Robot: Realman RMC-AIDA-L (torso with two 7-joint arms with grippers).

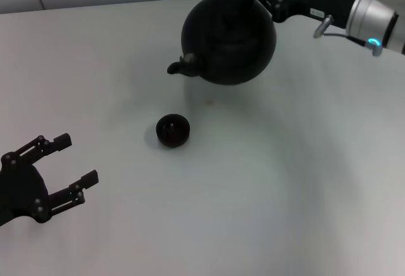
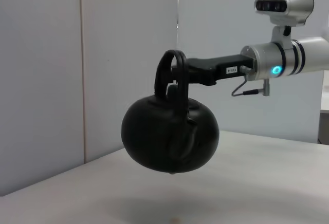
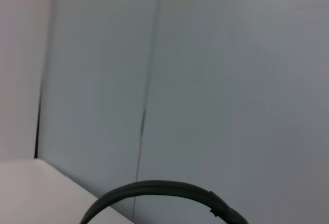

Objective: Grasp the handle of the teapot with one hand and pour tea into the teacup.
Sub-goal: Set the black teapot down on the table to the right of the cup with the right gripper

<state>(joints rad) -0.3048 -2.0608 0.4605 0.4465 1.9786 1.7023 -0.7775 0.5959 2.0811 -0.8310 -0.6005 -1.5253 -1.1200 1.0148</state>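
While the right gripper [image 2: 177, 77] clasps its handle [image 2: 168, 70], the teapot [image 1: 229, 39] hangs—airborne.

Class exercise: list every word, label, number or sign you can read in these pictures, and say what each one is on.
No text can be read anywhere.
A small white label sits on the right hand body, behind the teapot handle, but its print is too small to read.
Teapot, teacup, table: no markings visible.

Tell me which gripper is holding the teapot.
The right gripper, shut on the handle, holds the teapot in the air beyond the teacup. The left gripper is open, holding nothing.
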